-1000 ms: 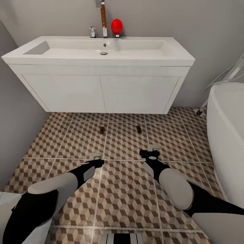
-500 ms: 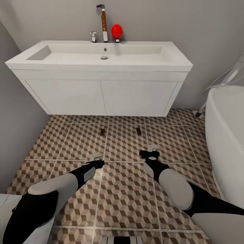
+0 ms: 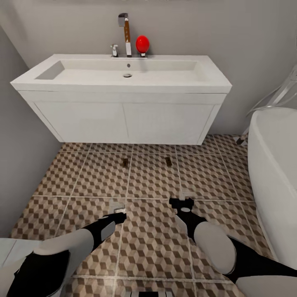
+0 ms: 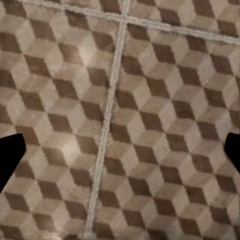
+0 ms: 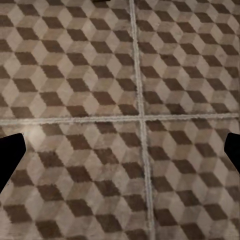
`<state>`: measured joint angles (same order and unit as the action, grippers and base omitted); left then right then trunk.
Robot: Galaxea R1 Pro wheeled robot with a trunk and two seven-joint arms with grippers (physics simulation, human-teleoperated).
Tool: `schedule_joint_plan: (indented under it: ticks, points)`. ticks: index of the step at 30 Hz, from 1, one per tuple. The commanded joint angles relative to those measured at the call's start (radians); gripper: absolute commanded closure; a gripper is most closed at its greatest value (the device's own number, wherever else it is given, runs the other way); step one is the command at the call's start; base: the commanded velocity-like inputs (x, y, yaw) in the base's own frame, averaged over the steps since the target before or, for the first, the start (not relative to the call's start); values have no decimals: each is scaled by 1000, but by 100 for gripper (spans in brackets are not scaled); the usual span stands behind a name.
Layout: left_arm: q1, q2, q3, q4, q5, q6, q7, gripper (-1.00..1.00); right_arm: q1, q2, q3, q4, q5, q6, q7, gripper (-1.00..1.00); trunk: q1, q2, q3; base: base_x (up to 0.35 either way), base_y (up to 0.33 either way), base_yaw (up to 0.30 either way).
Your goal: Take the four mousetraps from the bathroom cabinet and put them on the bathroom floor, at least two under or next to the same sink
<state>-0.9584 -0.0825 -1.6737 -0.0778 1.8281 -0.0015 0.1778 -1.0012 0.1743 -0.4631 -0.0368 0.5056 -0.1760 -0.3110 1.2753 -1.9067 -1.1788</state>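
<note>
Both my grippers, left (image 3: 119, 207) and right (image 3: 183, 199), are hanging wide open, holding nothing. I'm clear of the two traps (image 3: 124, 162) by the sink (image 3: 123, 84).

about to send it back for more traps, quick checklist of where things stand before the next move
1. Two mousetraps on the floor tiles, left one and right one: ok.
2. Both in front of the sink, near its front edge: ok.
3. Left end effector open and empty: ok.
4. Right end effector open and empty: ok.
5. All four traps placed: not ok, two visible.
6. Bathtub close to the right arm: cannot tell clearance.
</note>
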Motion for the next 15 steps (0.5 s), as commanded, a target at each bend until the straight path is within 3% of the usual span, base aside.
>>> schedule_joint_plan:
  ticks: [1, 6, 9, 15]
  points:
    - [17, 1, -8, 0, 5, 0, 7, -100, 13, 0, -8, 1, 12, -7, -3, -100, -4, 7, 3, 0, 0, 0]
    - [99, 5, -11, 8, 5, -1, 7, -100, 75, 0, -8, 0, 43, -24, -3, -100, -23, 42, 18, 0, 0, 0]
    - [148, 22, -12, 10, 4, -1, 7, -100, 123, 0, -8, 1, 89, -35, -3, -100, -35, 63, 28, 0, 0, 0]
    - [191, 41, -12, 10, 4, -1, 6, -100, 214, 0, -8, 1, 183, -53, -3, -100, -58, 105, 47, 0, 0, 0]
